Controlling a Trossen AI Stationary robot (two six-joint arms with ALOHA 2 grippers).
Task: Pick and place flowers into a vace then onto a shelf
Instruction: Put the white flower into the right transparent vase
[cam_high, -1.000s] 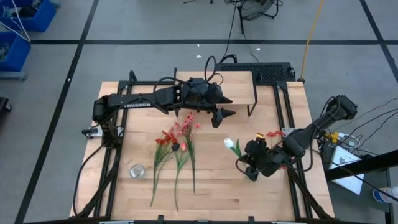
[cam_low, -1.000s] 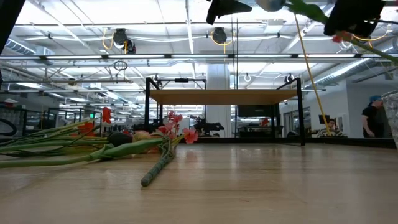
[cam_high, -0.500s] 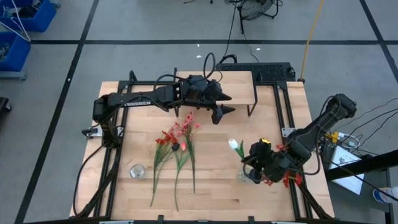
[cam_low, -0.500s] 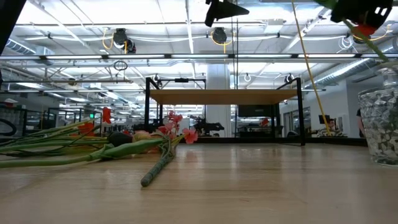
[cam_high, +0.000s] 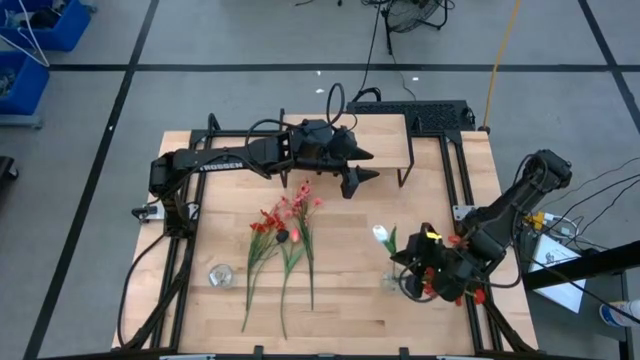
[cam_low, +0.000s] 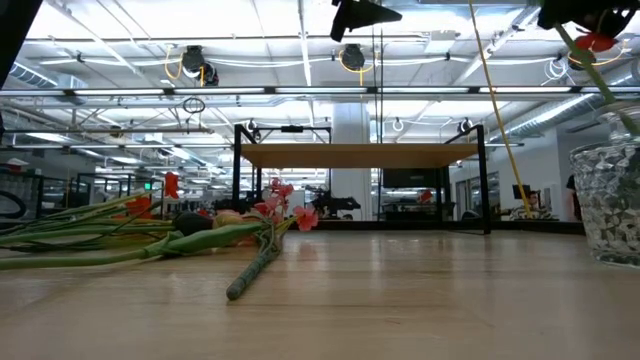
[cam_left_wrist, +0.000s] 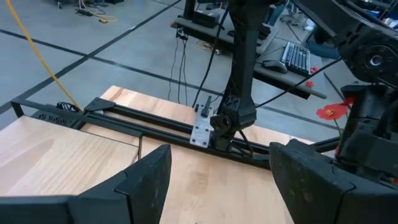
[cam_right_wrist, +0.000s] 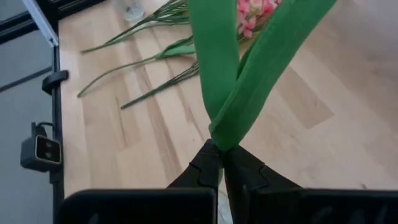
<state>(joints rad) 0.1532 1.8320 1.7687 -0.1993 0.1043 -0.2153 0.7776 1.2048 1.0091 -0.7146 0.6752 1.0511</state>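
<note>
My right gripper (cam_right_wrist: 221, 163), lower right of the high view, is clenched on green flower stems (cam_right_wrist: 242, 93) above what looks like a glass vase (cam_low: 608, 200). My left gripper (cam_high: 355, 168) hovers released near the shelf (cam_high: 385, 140) at upper centre. More flowers (cam_high: 285, 230) lie on the wooden tabletop (cam_high: 340, 300); ceiling lights (cam_low: 200, 65) show beyond.

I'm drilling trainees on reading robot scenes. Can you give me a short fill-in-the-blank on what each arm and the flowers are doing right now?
1. The right gripper has its jaws ____ on a green stem.
2. That stem hangs above a clear glass ____ at the table's right side.
3. The left gripper, jaws open, holds ____ near the shelf.
4. The other flowers lie ____ on the table.

Missing words: shut; vase; nothing; flat
</note>
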